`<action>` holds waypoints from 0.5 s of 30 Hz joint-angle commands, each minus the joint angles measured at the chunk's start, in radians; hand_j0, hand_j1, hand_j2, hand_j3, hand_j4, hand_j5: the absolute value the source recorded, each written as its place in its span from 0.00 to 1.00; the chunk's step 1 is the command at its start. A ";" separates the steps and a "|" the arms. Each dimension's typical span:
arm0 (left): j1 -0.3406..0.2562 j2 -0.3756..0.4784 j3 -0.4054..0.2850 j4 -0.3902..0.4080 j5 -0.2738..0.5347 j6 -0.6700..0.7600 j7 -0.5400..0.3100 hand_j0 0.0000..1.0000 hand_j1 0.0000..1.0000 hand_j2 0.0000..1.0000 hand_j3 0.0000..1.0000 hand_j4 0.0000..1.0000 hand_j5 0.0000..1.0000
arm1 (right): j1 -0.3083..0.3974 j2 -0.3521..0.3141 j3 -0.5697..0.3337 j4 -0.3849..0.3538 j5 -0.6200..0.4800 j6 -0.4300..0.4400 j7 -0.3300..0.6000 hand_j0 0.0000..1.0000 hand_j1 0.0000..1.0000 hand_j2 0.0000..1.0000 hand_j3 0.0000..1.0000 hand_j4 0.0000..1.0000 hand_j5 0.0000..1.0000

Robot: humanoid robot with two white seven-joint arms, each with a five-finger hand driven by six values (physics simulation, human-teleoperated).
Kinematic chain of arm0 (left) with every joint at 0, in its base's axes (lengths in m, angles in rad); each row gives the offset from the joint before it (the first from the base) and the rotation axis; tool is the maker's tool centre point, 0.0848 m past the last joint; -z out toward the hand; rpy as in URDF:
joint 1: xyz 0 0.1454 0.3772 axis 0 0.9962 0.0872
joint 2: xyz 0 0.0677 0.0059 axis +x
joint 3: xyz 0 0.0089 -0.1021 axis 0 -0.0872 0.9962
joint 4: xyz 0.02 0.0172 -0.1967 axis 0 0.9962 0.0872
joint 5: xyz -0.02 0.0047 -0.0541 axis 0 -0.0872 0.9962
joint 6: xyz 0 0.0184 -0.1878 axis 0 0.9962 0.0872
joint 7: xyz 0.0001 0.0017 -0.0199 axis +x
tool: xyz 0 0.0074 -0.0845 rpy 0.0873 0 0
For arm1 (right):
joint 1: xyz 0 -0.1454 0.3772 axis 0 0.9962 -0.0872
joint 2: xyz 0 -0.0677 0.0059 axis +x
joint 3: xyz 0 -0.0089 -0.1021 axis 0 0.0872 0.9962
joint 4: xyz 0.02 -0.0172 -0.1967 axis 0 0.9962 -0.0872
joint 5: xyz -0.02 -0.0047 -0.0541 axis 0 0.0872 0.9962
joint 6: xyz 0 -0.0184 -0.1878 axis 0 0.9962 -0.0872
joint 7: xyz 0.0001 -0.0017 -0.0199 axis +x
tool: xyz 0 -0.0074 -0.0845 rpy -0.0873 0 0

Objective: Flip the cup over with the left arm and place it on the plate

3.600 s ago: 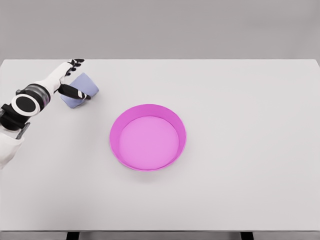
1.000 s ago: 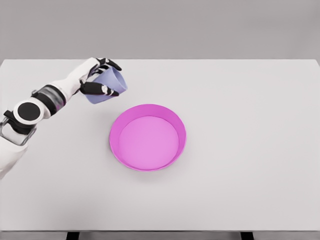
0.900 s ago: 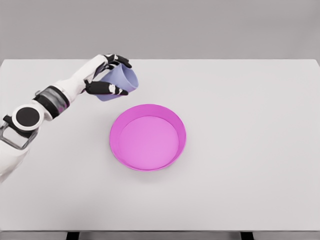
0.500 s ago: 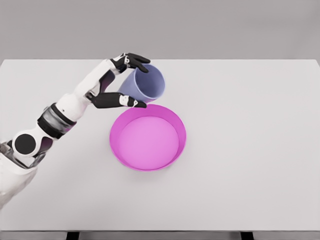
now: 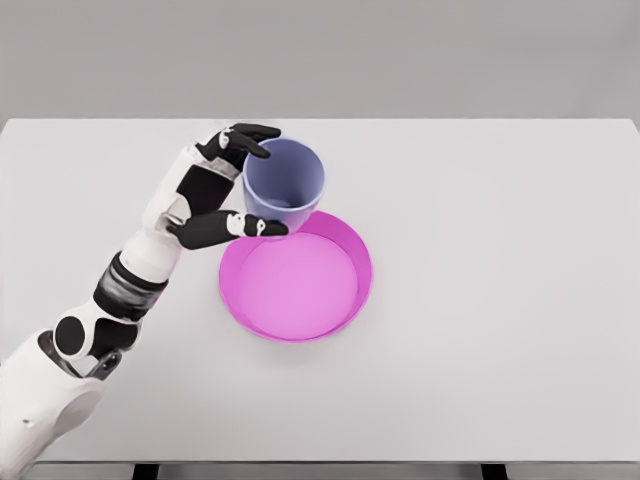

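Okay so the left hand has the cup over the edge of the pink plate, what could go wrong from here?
1. The cup hangs over the plate's far-left rim rather than its middle. Released here, its base could catch the raised wall and tip.
2. The left hand pinches it from one side only, thumb in front and fingers behind. It might slip or rotate while being lowered.
3. The thumb sits just above the rim and may bump it, nudging the plate.

left arm: extended up-right | left hand: fingers curled, grasping
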 commanded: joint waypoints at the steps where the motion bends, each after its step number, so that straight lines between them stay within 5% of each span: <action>1: 0.000 -0.013 -0.032 -0.001 0.020 -0.001 0.017 0.50 0.50 0.50 0.50 0.50 0.50 | 0.000 0.000 0.000 0.000 0.000 -0.001 0.000 1.00 1.00 1.00 1.00 1.00 1.00; 15: 0.037 -0.060 -0.072 0.075 0.065 -0.030 0.026 0.49 0.49 0.49 0.49 0.49 0.49 | 0.000 0.000 0.000 0.000 0.000 0.001 0.000 1.00 1.00 1.00 1.00 1.00 1.00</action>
